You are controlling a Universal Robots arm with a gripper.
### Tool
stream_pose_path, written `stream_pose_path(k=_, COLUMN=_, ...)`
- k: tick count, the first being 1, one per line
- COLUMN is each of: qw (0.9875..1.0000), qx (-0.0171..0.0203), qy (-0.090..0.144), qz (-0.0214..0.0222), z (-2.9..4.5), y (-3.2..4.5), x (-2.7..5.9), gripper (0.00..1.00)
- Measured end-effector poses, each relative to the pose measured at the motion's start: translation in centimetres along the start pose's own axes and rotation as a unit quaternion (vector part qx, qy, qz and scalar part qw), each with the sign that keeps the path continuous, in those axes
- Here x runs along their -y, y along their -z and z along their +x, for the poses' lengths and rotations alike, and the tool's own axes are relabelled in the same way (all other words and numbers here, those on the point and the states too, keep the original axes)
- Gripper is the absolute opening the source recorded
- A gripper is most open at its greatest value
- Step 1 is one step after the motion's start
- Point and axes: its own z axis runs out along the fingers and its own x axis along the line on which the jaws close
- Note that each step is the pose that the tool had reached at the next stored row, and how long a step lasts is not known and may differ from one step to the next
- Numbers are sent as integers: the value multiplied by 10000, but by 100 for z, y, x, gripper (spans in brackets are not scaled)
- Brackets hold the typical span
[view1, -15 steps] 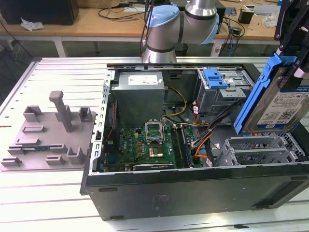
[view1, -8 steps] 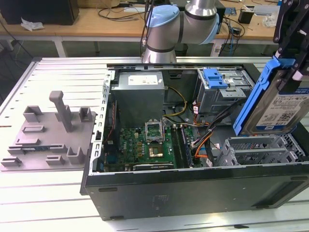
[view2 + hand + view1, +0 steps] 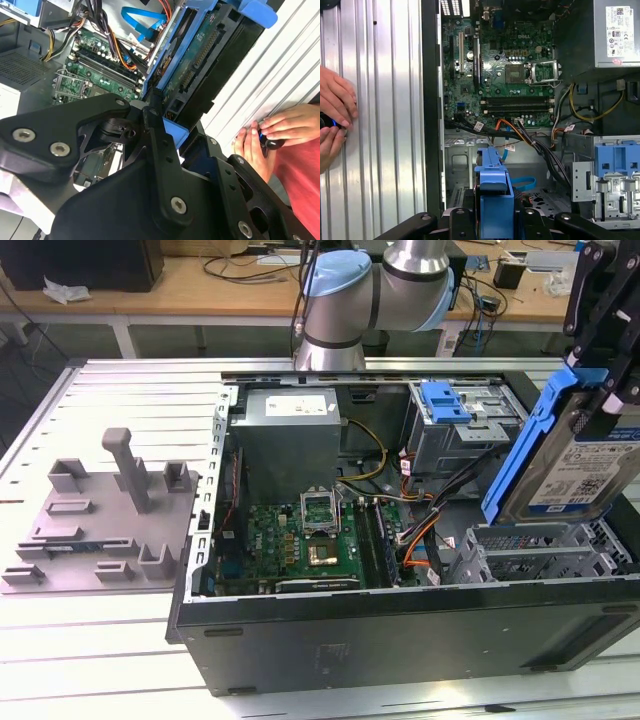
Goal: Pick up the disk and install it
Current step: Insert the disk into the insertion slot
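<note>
Black gripper (image 3: pixel 603 380) at the exterior view's right is clamped on the disk (image 3: pixel 585 465), its fingers closed against the upper end; the disk hangs tilted, label side facing the camera, edged by its blue carrier frame (image 3: pixel 520 450); it sits over the metal drive cage (image 3: pixel 520 555) in the near corner of the open computer case (image 3: pixel 400 640), and whether its lower edge touches the cage cannot be told; in the second wrist view the drive's underside shows a green circuit board; deeper in the case lie the motherboard (image 3: pixel 310 540), the grey power-supply box (image 3: pixel 290 435) and a lone blue caddy (image 3: pixel 445 400); a grey fixture (image 3: pixel 110 510) rests on the slatted table (image 3: pixel 100 660) beside the case; a person's hands (image 3: pixel 335 105) rest on the table, holding a small dark object.
</note>
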Motion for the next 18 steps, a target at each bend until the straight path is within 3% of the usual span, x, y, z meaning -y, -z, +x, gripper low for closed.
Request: stream_pose_path(k=18, qw=10000, qx=0, qy=0, qz=0, z=18, y=-86, x=1, gripper=37)
